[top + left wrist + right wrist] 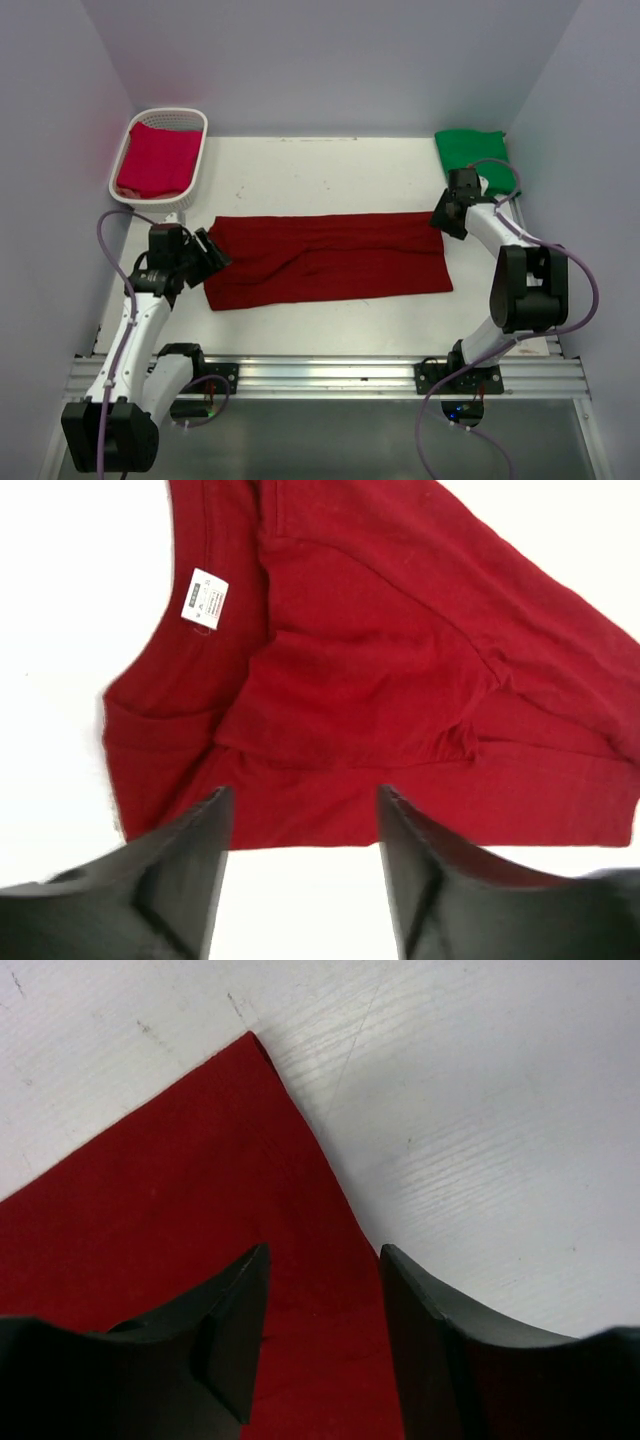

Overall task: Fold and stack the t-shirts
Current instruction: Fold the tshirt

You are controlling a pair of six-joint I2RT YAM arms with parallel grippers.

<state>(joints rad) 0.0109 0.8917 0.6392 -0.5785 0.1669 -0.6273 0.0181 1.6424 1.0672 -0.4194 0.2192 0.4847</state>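
Listing by size, we enter first one white table, walled on its left, right and far sides.

One dark maroon t-shirt comes next, the largest of three shirts counted. It lies flat across the middle of the table as a long band running left to right, with its neck end at the left.

Two arms follow. The left arm reaches from the near edge to the left end of the maroon band, and the right arm reaches to its right end.

One white lattice basket stands at the far left corner.

One pinkish crimson t-shirt lies inside that basket.

One green t-shirt lies folded at the far right corner, just beyond the right arm's wrist.

Two pincers are counted.
- The left pincer sits at the neck end of the maroon shirt. Its two dark fingers stand partly spread with nothing between them. The cloth's edge lies just past the tips, and they do not touch it.
- The right pincer hangs over the far right corner of the same shirt. Its fingers are likewise parted. The shirt's edge runs through the gap, with cloth under one finger and bare table beside the other. Nothing is pinched.

One small white label shows inside the maroon neckline.
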